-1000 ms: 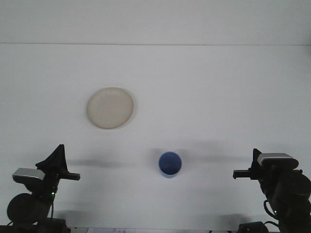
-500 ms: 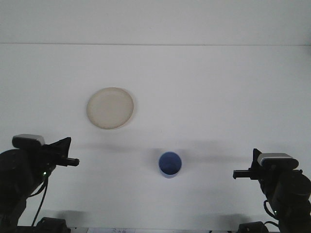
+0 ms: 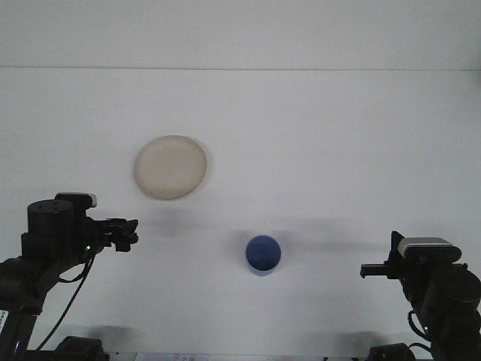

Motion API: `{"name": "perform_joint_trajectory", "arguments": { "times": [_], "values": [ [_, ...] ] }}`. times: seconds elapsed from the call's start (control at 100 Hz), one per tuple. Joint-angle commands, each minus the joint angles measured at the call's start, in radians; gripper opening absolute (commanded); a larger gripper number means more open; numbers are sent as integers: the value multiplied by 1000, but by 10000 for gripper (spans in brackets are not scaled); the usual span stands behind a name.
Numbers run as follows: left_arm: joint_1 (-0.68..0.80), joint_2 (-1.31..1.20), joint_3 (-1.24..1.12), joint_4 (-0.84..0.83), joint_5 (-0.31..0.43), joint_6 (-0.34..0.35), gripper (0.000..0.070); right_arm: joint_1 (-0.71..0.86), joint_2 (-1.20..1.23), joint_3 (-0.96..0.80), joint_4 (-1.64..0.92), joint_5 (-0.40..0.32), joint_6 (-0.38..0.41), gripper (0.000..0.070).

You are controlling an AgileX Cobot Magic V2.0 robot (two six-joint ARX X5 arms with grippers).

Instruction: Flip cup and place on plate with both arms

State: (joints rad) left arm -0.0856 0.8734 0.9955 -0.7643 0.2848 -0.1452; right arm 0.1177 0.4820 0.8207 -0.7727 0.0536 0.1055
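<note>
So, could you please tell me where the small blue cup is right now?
In the front view, the small blue cup stands on the white table, slightly right of centre, nearer the camera than the round cream plate.

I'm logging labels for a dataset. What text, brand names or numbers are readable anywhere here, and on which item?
None can be read.
The round cream plate and the blue cup carry no print.
A small strip at the lower left edge has red marks, too small to read.

Left end effector (image 3: 126, 233) extended inward, seemingly level; right end effector (image 3: 373, 269) low
</note>
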Motion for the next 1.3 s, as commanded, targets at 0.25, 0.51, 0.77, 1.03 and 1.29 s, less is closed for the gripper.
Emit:
{"name": "perform_joint_trajectory", "arguments": {
  "times": [0.25,0.51,0.77,1.03,1.29],
  "values": [
    [-71,36,34,7,106,-53,582,2,3,10,6,-1,11,0],
    [-350,219,164,56,63,-84,574,2,3,10,6,-1,11,0],
    [-565,494,350,89,-11,-25,574,2,3,10,2,-1,11,0],
    [-686,683,397,82,-27,45,574,2,3,10,2,-1,11,0],
    [-746,803,397,124,-103,77,573,2,3,10,2,-1,11,0]
  ]
}}
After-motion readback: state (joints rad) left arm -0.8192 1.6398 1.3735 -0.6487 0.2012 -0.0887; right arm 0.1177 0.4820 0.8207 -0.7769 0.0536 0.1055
